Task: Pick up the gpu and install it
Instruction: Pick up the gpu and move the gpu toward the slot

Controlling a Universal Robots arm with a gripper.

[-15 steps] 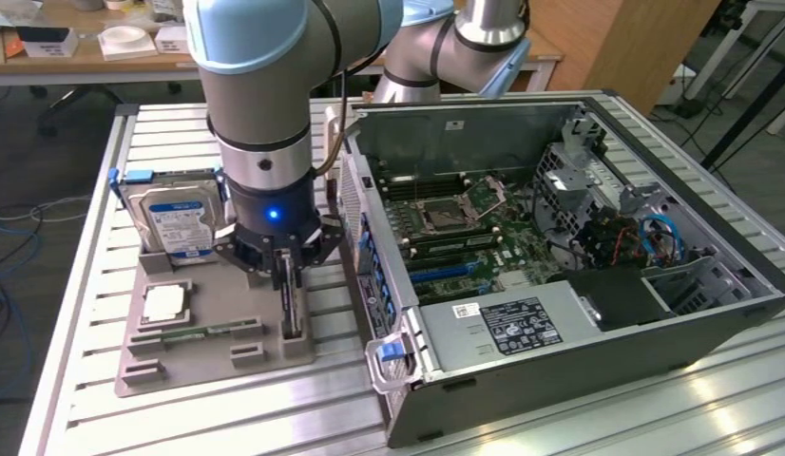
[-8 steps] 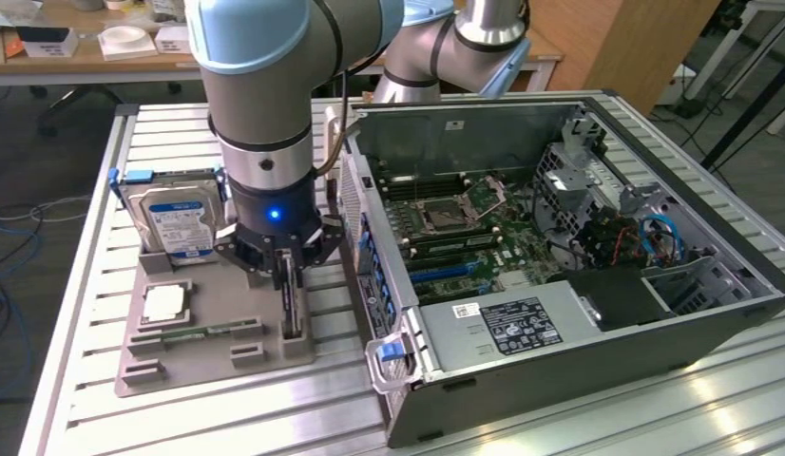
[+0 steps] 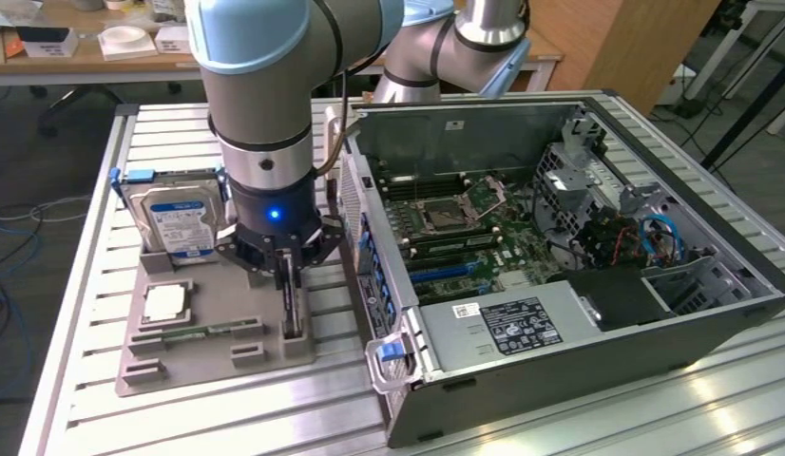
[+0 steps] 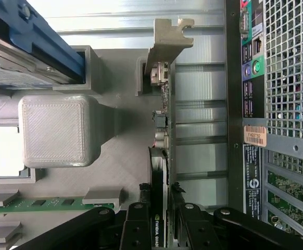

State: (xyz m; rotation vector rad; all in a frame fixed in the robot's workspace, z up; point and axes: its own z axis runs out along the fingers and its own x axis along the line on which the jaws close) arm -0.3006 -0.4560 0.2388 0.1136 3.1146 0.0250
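Tray (image 3: 202, 366) slot holds gpu (image 4: 162, 130) upright beneath pincer (image 3: 286, 274).

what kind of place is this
Probably a robotics lab bench for PC assembly: a robot arm stands over an aluminium slotted table, with an open computer case showing its motherboard and a grey fixture tray holding a hard drive and gpu.

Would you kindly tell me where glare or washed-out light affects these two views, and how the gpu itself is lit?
Exterior view: light glares off the table slats beside the computer case, while the gpu looks dark beneath the arm. Wrist view: a strip of the same table is washed out to white, but the gpu is evenly lit.
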